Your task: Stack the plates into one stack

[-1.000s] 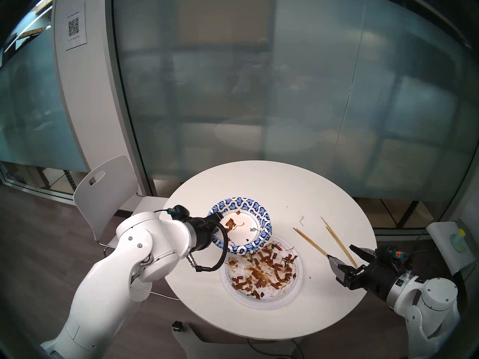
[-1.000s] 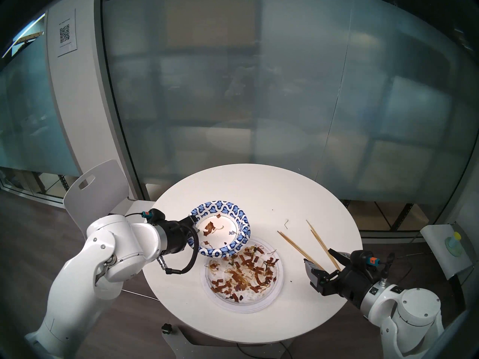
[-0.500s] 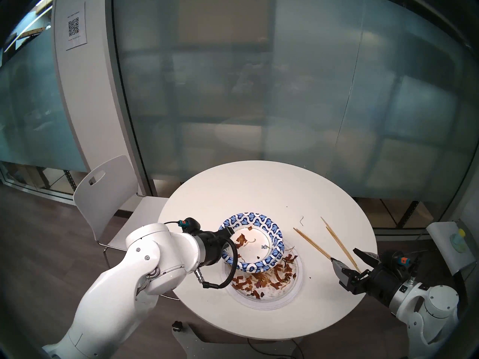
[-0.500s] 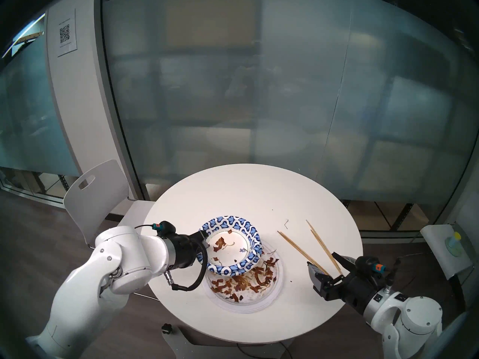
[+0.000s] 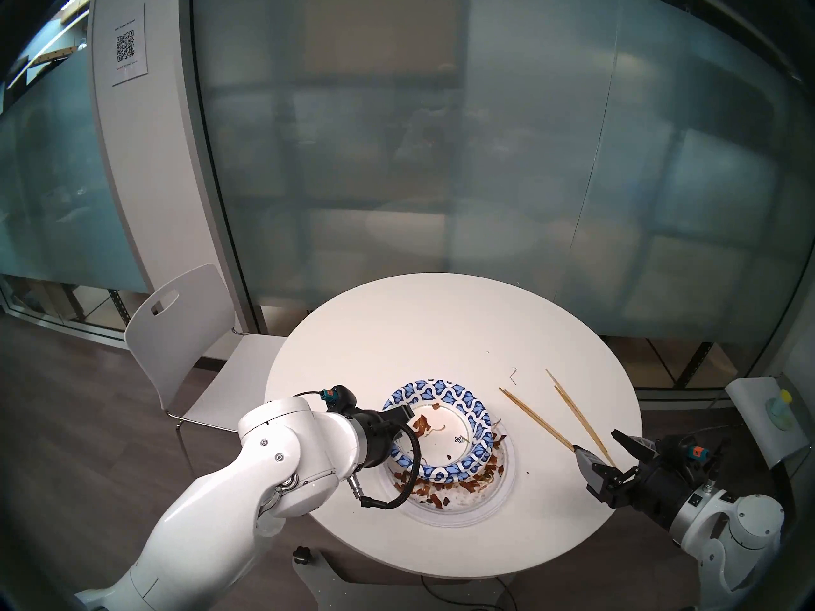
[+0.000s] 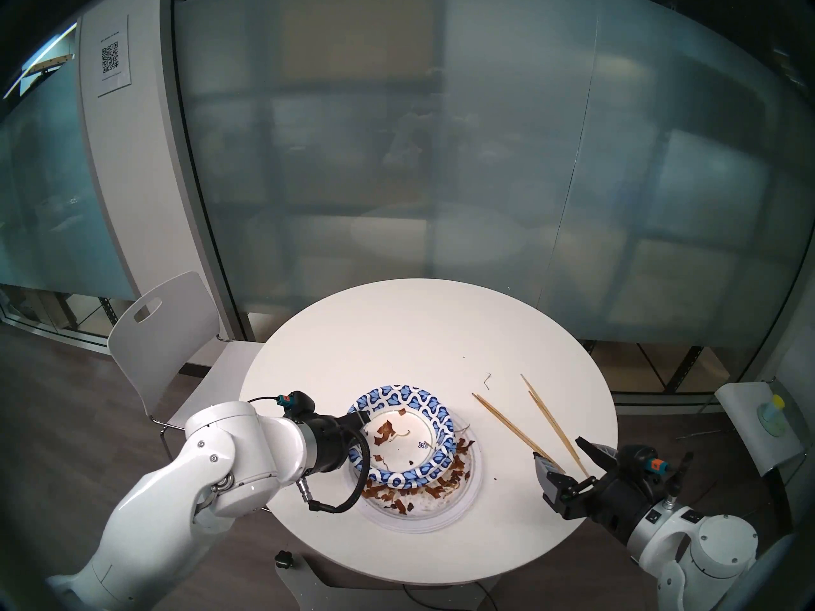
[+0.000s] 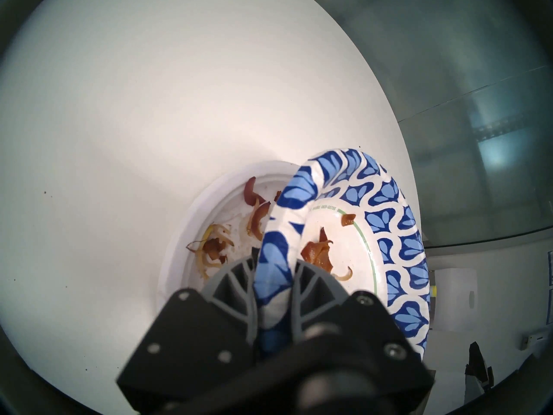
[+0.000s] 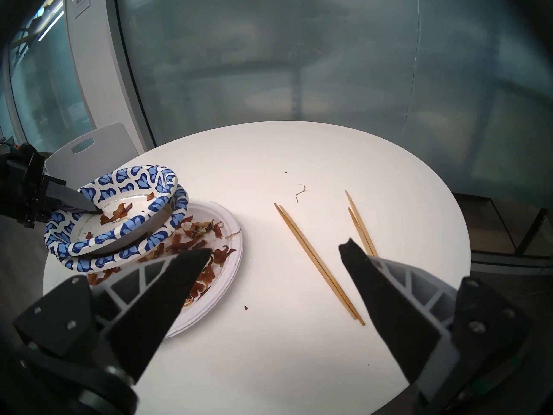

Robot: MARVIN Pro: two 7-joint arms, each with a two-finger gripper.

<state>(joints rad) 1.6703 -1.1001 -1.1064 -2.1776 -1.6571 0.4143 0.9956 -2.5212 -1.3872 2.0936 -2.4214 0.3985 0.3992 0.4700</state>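
Two small blue-and-white patterned paper bowls (image 8: pixel 119 225), nested, hang tilted over the wide white paper plates (image 5: pixel 494 504), left gripper (image 7: pixel 273 285) pinched on their near rim so both land together; right gripper (image 8: pixel 275 252) waits spread and empty beside the thin wooden chopsticks (image 8: pixel 317 261).

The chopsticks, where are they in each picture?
Head stereo left: chopsticks right of centre, on the table.
Head stereo right: right of centre.
Left wrist: not in it.
Right wrist: centre, between the right end effector fingers.
Shared landmark: blue-patterned plates, left of them.
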